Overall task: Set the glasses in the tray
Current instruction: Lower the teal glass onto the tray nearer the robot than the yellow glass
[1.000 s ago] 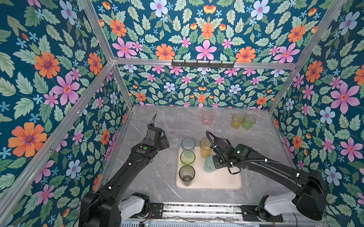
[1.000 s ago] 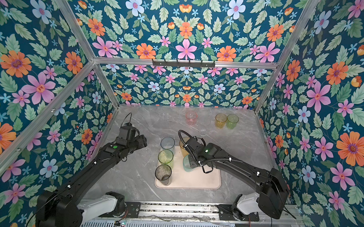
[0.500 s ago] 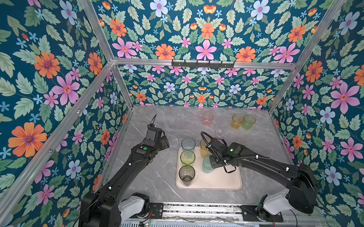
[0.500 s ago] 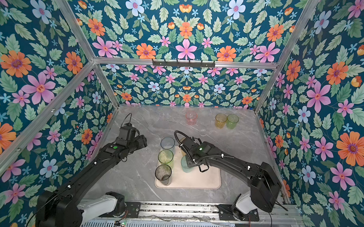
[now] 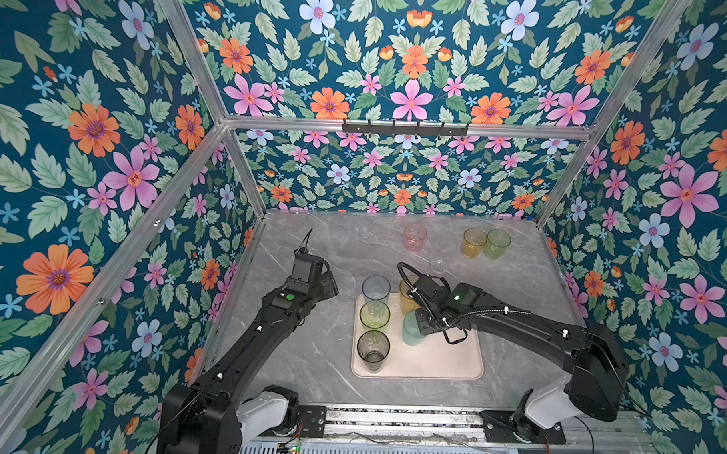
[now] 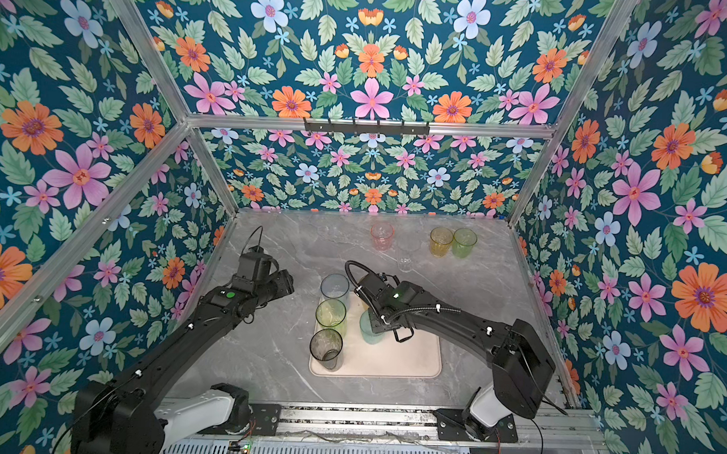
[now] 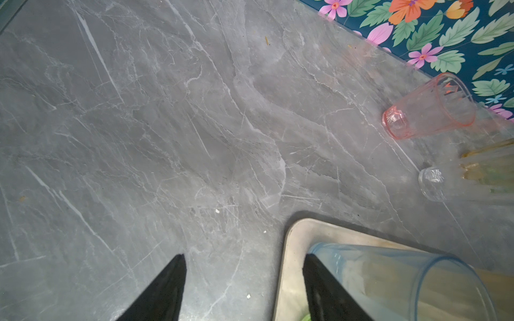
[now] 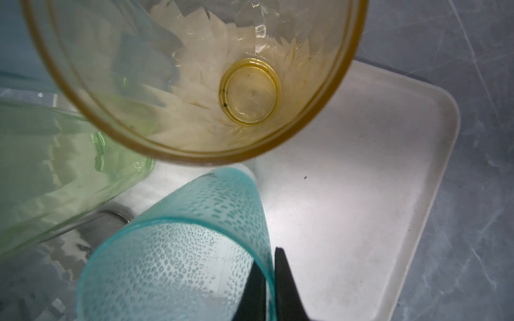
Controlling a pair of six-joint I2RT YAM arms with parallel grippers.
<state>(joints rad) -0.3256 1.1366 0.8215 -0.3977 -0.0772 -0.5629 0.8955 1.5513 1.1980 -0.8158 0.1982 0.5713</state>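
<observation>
Right gripper (image 8: 268,278) is pinching the wall of the teal glass (image 8: 178,250) at its rim, one finger inside and one outside, jaws narrow. Taking the far wall as twelve o'clock in both top views, the teal glass (image 5: 413,331) is sitting over the middle of the tray (image 5: 440,355); whether its base is touching cannot be told. Three tall glasses are standing along the tray's nine o'clock edge: blue-grey (image 5: 375,287) at eleven, yellow-green (image 5: 374,315) at nine, smoky dark (image 5: 373,349) at seven. A tall amber glass (image 5: 407,296) is standing at the twelve o'clock edge, just beside the teal one. The left gripper (image 7: 243,261) is hanging wide and empty over bare table (image 7: 139,139) at ten o'clock of the tray. Four short glasses are waiting on the table near the far wall: pink (image 5: 414,237) at twelve, clear (image 5: 439,259) just nearer, then amber (image 5: 473,242) and green (image 5: 497,243) side by side at one.
</observation>
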